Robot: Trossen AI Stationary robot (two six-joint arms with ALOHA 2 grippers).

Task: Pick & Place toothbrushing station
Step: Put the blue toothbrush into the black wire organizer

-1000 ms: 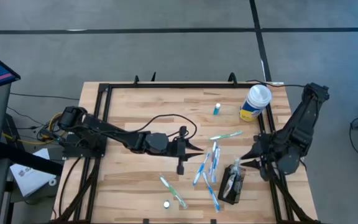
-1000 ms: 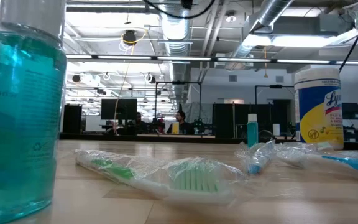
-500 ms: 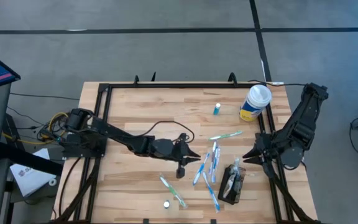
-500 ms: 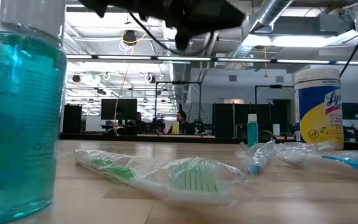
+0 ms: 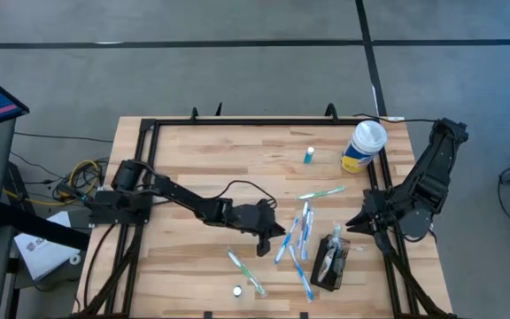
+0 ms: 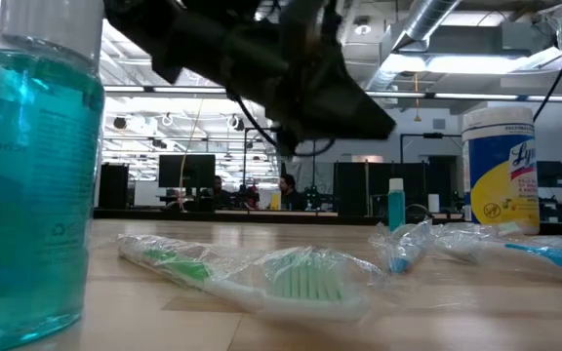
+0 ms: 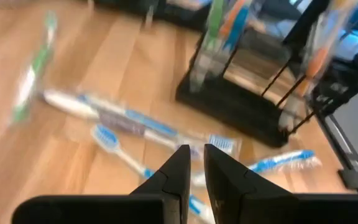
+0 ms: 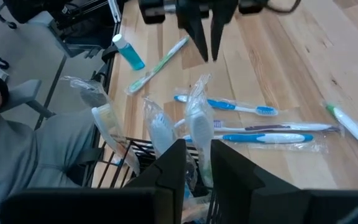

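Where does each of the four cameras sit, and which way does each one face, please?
High: overhead, looking straight down; both arms, the black holder.
Low: at tabletop height, level across the toothbrushes; a dark arm overhead.
Left wrist: past the left gripper toward the holder.
Right wrist: past the right gripper, above the holder; left gripper beyond.
Shared: wrapped toothbrushes.

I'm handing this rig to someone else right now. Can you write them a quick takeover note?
Left gripper: nearly shut, empty, hovering over the loose toothbrushes mid-table.
Right gripper: narrow gap, at the table's right edge beside the toothbrushing station; I can't tell if it holds anything.
Done: a few wrapped items stand in the station.
Left: several toothbrushes lie on the wooden table, unplaced. The wipes canister stands at the far right.
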